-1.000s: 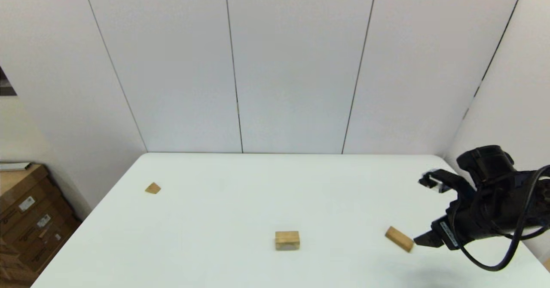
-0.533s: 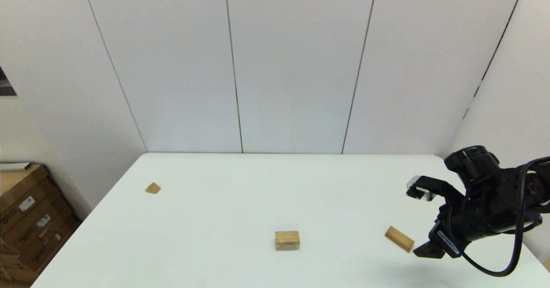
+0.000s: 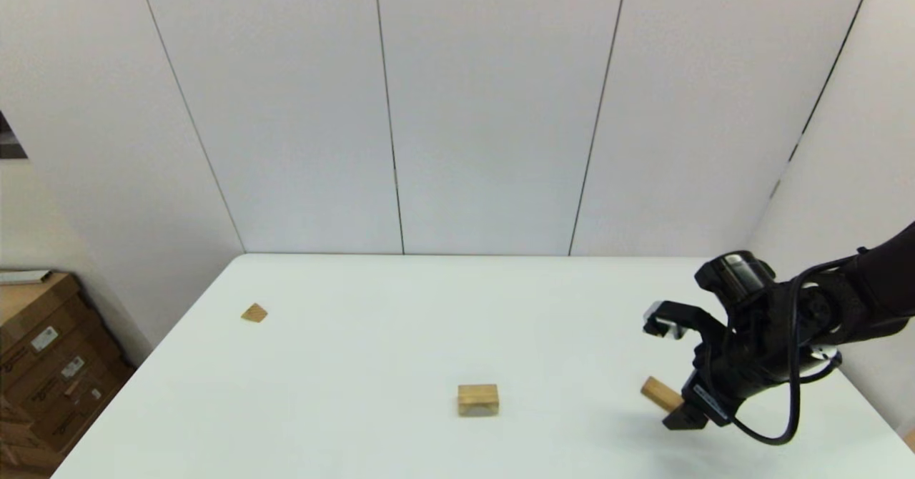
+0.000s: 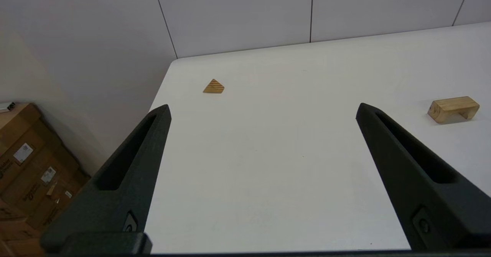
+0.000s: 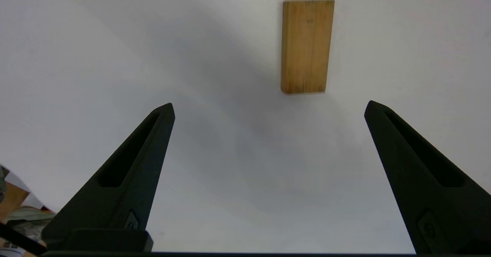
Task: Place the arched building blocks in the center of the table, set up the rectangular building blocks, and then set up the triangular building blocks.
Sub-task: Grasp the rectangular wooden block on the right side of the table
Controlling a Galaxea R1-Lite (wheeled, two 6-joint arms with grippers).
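Observation:
The arched building block (image 3: 477, 399) stands on its two legs near the middle of the white table (image 3: 357, 336); the left wrist view also shows the arched block (image 4: 453, 109). The rectangular building block (image 3: 658, 392) lies flat at the right. My right gripper (image 3: 670, 372) hangs open over it, and one finger hides the block's right end. In the right wrist view the bar (image 5: 307, 46) lies ahead of my open right gripper (image 5: 269, 106), untouched. The triangular building block (image 3: 254, 313) lies far left, also visible as a wedge (image 4: 213, 86). My left gripper (image 4: 264, 109) is open and empty, parked outside the head view.
Cardboard boxes (image 3: 43, 364) are stacked on the floor past the table's left edge, also seen in the left wrist view (image 4: 30, 161). White wall panels close the table's far side and right side.
My right gripper has moved left and lower, from beside the rectangular block to over it. Its near finger now covers the block's right end. The blocks have not moved.

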